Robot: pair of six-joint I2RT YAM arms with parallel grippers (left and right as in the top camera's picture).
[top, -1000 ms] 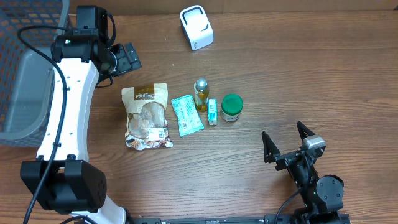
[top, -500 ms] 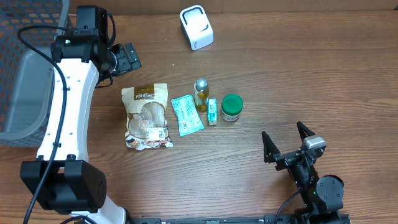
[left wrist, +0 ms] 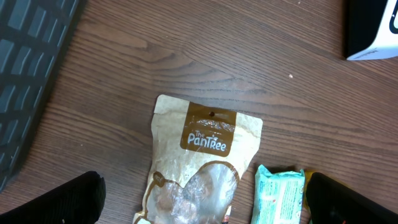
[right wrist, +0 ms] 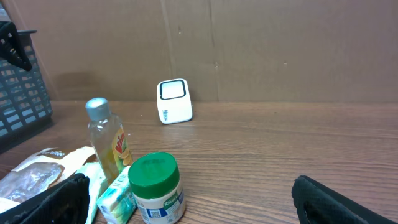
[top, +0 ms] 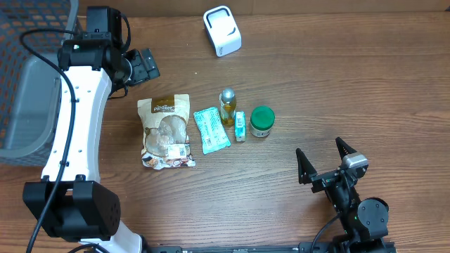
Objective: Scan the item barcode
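Near the snack pouch (top: 166,131), left hand (top: 144,65) stays wide, apparently empty; right hand (top: 324,159) likewise wide, nothing moved.

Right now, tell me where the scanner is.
In the overhead view the scanner stands near the far edge of the table, about midway across. It is well beyond the bottle and touches nothing.

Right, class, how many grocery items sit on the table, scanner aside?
5, in a row: snack bag at the left, then teal packet, oil bottle, small box, green-lidded jar at the right. None looks hidden.
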